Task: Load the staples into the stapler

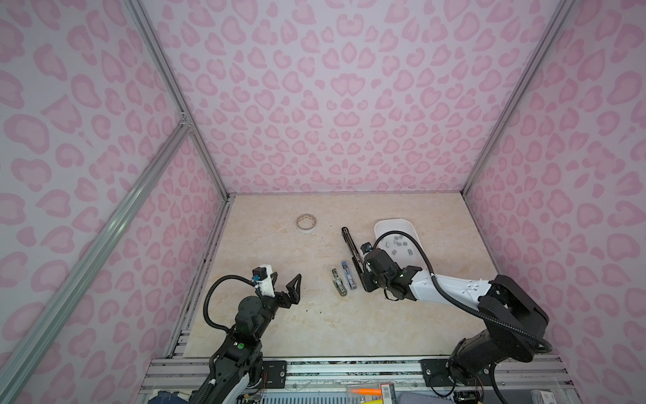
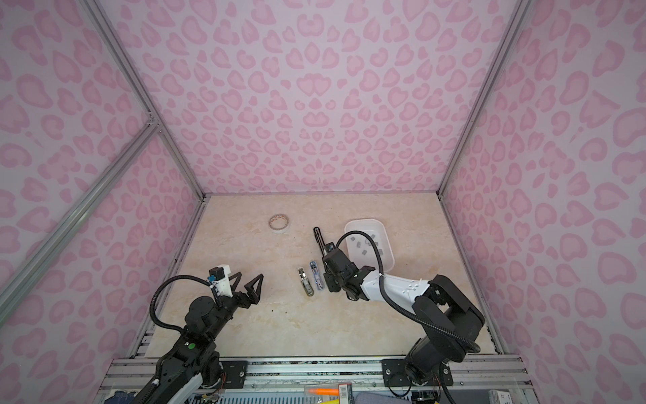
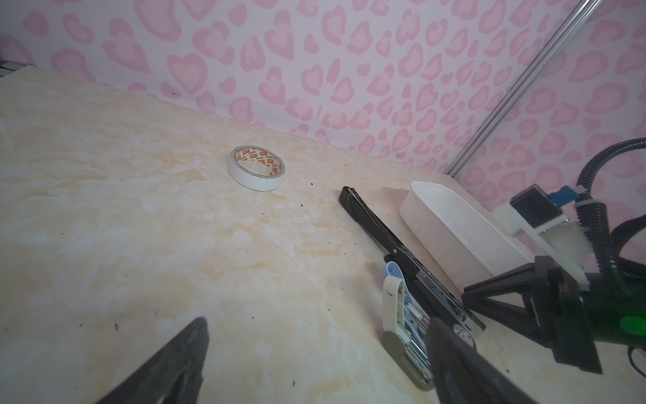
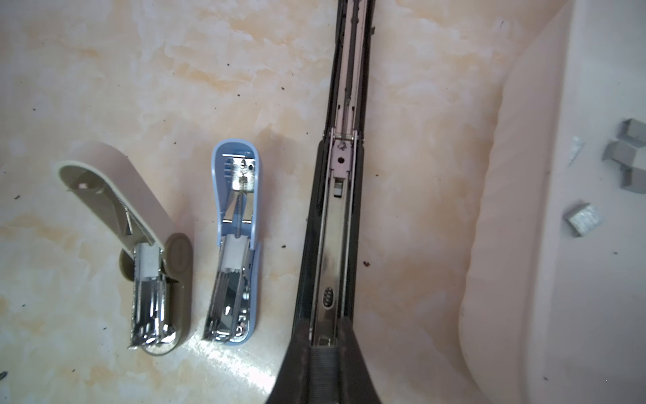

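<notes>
Black stapler [image 4: 336, 245] between blue stapler [image 4: 235, 241] and tray [image 4: 521, 217]; right tool [image 4: 324, 330] maybe pinching staples [image 4: 323, 362], left tool [image 1: 287, 277] wide

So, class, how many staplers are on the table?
3, side by side: beige stapler leftmost, blue stapler in the middle, long black stapler next to the white tray. None seems hidden.

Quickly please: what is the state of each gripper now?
Left gripper: open, holding nothing.
Right gripper: closed, apparently on a staple strip.
</notes>
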Robot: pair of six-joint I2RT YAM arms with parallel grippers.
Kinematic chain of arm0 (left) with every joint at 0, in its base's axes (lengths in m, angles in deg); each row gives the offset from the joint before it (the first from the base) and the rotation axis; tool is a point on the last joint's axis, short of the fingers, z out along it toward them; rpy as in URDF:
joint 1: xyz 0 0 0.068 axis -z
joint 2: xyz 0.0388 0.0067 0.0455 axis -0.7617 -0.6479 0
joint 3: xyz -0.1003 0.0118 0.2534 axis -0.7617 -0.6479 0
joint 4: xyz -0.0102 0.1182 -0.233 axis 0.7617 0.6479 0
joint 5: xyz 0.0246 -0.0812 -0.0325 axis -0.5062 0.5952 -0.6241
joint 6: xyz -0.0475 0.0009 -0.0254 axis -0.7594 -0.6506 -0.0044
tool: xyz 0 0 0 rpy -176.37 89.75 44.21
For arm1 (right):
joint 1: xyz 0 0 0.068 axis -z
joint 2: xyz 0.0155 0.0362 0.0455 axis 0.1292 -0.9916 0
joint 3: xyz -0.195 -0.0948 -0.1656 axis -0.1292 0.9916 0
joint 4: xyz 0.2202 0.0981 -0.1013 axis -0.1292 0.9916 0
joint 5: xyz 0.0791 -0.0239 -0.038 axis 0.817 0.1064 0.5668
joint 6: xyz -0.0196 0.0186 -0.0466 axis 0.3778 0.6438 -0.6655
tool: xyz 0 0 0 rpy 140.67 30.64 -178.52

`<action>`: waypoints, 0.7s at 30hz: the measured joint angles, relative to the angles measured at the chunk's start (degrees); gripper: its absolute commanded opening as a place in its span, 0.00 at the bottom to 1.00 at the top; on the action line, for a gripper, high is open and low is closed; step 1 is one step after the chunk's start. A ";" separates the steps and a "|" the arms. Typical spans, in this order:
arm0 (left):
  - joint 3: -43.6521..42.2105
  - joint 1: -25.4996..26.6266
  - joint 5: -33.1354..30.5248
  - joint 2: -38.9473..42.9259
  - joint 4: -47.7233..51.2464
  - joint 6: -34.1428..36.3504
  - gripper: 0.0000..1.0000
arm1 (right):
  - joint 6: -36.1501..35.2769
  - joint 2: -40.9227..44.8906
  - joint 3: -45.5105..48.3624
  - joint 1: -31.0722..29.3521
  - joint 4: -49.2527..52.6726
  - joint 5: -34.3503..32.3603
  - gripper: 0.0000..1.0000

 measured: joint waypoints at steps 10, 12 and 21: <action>0.00 0.09 0.04 0.07 0.00 0.04 0.97 | 0.02 -0.83 -0.39 -0.02 -0.11 1.11 0.05; 0.00 0.09 0.04 0.28 0.00 0.22 0.97 | 0.02 -0.74 -0.39 -0.02 -0.11 1.20 0.05; 0.00 0.11 0.04 0.44 -0.02 0.22 0.97 | 0.02 -0.07 -0.39 -0.02 -0.13 0.98 0.05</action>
